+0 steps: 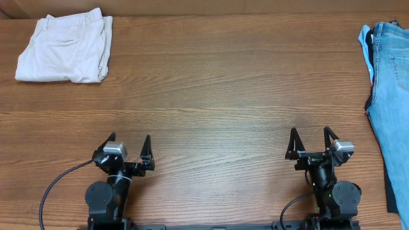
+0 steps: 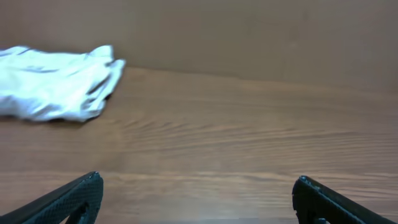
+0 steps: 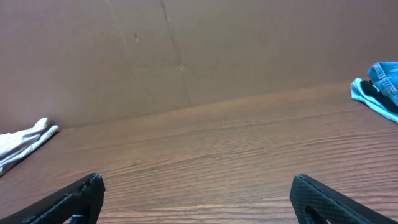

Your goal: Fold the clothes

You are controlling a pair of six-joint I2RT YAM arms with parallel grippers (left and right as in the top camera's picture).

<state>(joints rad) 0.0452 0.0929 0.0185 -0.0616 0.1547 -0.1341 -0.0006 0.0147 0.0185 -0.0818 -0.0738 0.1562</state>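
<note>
The shorts (image 1: 64,50) lie on the wooden counter (image 1: 217,96), close to the brown wall (image 2: 249,37) behind them. They are light beige and sit in a small, squarish bundle. One layer lies on top of another, and a pocket line shows on the top side. The edges are a bit lumpy on the side away from the wall, but to me the pile looks folded.

Nothing touches the shorts. The left gripper (image 1: 130,137) is the nearer one, yet it is well apart from them, out toward the front of the counter. Its two fingers are spread wide and hold nothing. The right gripper (image 1: 310,131) is farther from the shorts, off to the side. It is wide open too, with nothing in it. Both point toward the wall.

A pair of blue jeans (image 1: 391,96) lies much farther from the shorts, past the right gripper. The jeans are spread out long and are not folded.

I think the folding of the shorts is done, or very nearly done, and the right arm is resting while the left one moves. If the bundle needs more tidying, the left arm is the one to do it. It would have to reach a long way over to the shorts, come down on the lumpy edge, and pinch only the top layer. A grab that goes too deep could pull the whole pile open.
</note>
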